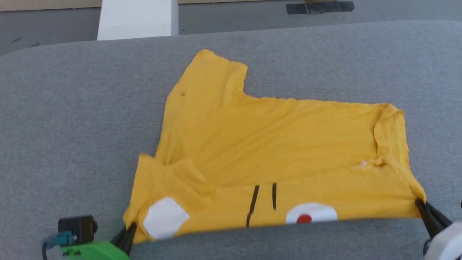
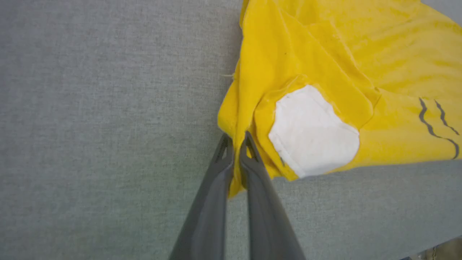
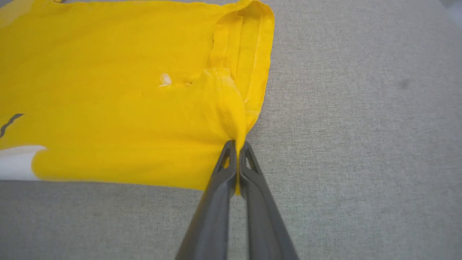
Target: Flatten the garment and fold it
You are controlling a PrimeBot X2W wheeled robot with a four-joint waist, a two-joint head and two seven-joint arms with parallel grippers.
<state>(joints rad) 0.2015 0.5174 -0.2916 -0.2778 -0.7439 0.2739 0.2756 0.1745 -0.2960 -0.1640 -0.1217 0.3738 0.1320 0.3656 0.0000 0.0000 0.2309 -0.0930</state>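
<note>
Yellow shirt point(image 1: 274, 144) lies spread on the grey bench point(image 1: 72, 126), its near edge folded over so that a white patch point(image 1: 164, 217), two black stripes point(image 1: 274, 196) and a red dot point(image 1: 304, 218) show. The left gripper point(image 1: 127, 231) has its jaws pressed together on the near left corner, beside the patch. The right gripper point(image 1: 420, 204) pinches the near right corner, below a rolled hem.
</note>
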